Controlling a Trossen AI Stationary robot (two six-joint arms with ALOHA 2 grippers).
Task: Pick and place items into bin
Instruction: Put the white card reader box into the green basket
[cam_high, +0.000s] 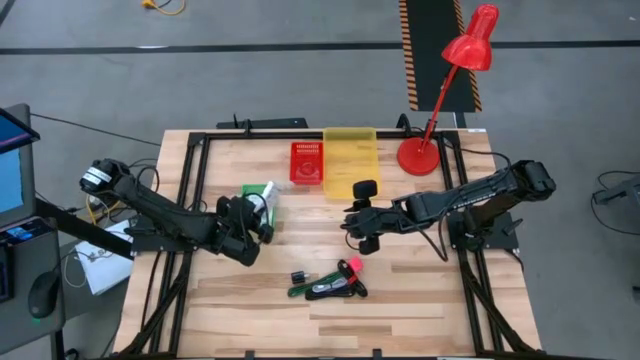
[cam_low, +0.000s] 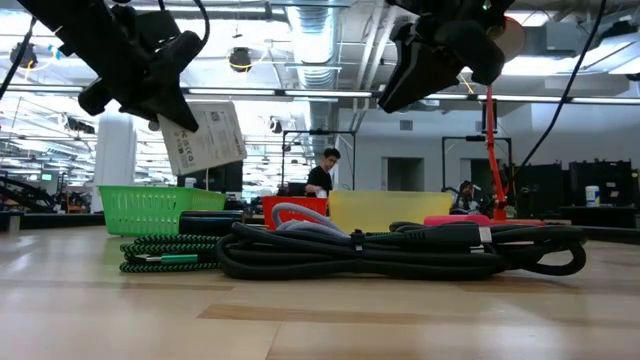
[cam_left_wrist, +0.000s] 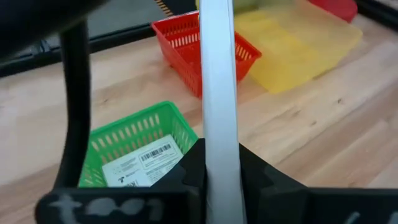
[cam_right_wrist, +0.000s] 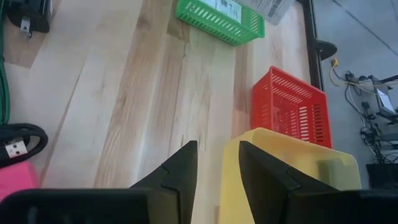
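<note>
Three plastic bins at table rear: green mesh basket (cam_high: 257, 193), red mesh basket (cam_high: 307, 162), yellow translucent tray (cam_high: 350, 160), set in a row left to right, red and yellow just beside each other.

Left gripper (cam_high: 262, 222): raised over table, above green basket; fingers clamped on white square packet w/ black mark (cam_low: 203, 137). Packet hangs tilted in air in low view; seen edge-on as a white strip betw. the fingers (cam_left_wrist: 186, 171) in left wrist view. 2nd white label w/ barcode (cam_left_wrist: 138, 165) lies inside green basket.

Right gripper (cam_high: 357, 218): raised near yellow tray's front edge, fingers parted narrow, nothing betw. them; right wrist view shows yellow tray rim under the gap.

Items left on wood table (cam_high: 420, 310), front centre, well apart from bins:
- black coiled cable (cam_low: 400, 250), bundled
- green braided cord (cam_low: 165, 252), beside cable
- pink-tipped piece (cam_high: 353, 266), touching cable bundle
- tiny black block (cam_high: 297, 276), just left of bundle

Other: red desk lamp (cam_high: 455, 70) at rear right corner of table. Person (cam_low: 322, 172) in room bkgd, far off.
</note>
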